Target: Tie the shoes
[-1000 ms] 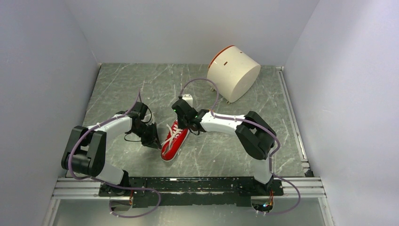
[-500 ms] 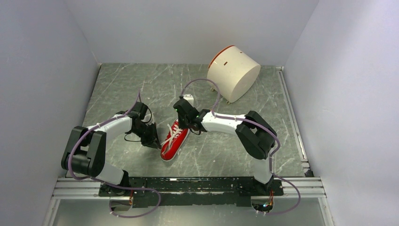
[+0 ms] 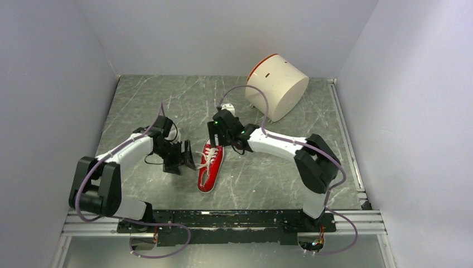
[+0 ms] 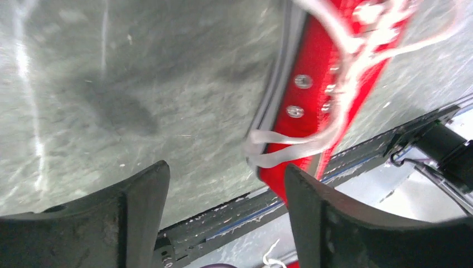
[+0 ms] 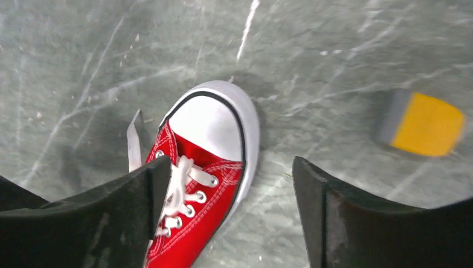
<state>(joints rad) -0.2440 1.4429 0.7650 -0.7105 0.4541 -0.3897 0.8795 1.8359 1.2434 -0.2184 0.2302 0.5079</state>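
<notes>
Lying just beside open left jaws, red sneaker, open right jaws above its far end

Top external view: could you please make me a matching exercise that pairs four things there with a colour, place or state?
Column one
1. sneaker
2. round container
3. left gripper
4. right gripper

Column two
a. cream, orange-rimmed, lying on its side at the back
b. fingers open, over the sneaker's far end
c. red and white
d. fingers open, left of the sneaker

Pairs: 1-c; 2-a; 3-d; 4-b
</notes>
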